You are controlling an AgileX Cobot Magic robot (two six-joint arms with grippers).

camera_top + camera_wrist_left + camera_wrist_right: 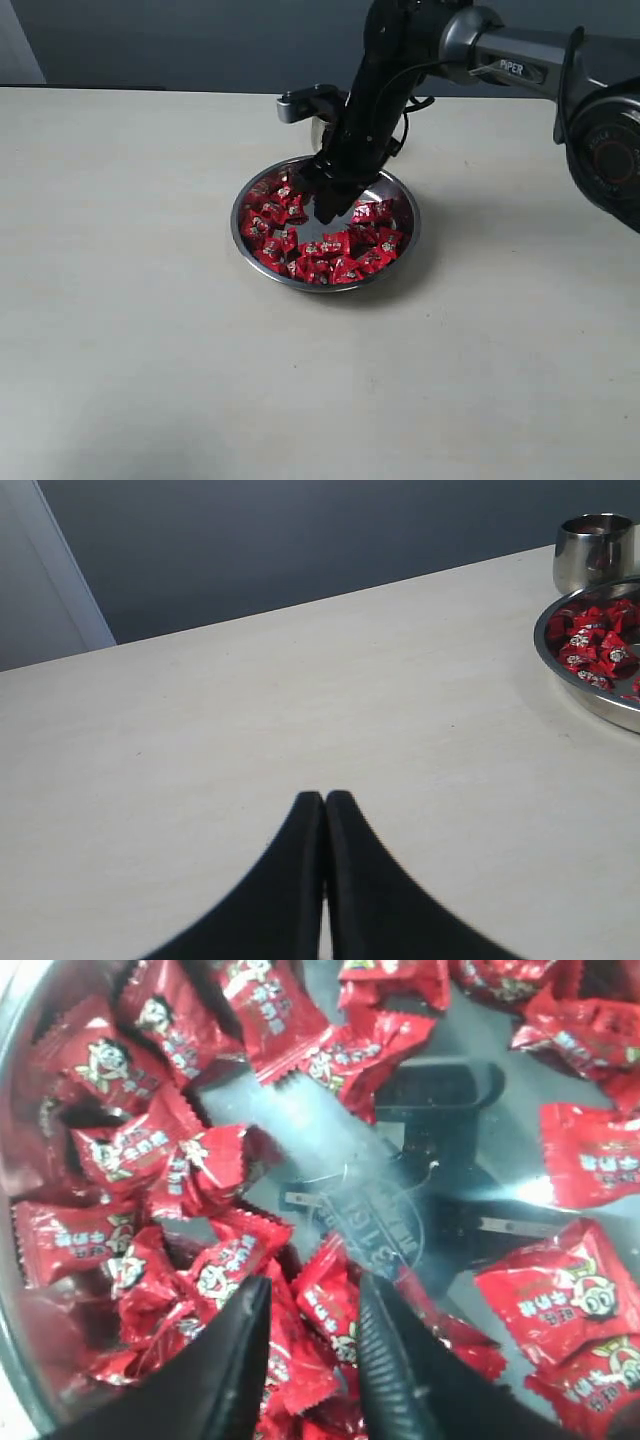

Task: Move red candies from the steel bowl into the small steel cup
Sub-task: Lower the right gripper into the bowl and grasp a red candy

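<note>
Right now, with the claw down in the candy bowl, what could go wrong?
1. The red candies lie crowded around the right gripper, so it may pinch two, or a shiny wrapper may slip out.
2. The small steel cup is narrow and stands close beside the steel bowl, so the arm could knock it, or a candy could miss.

Light is soft and even; I read the table (150,350) as bright, with only a faint shadow beside the bowl (405,195) on its near right. In the right wrist view, the bowl floor glares and mirrors dark shapes; candies (560,1300) are sharp, right fingers (230,1380) blurred.
</note>
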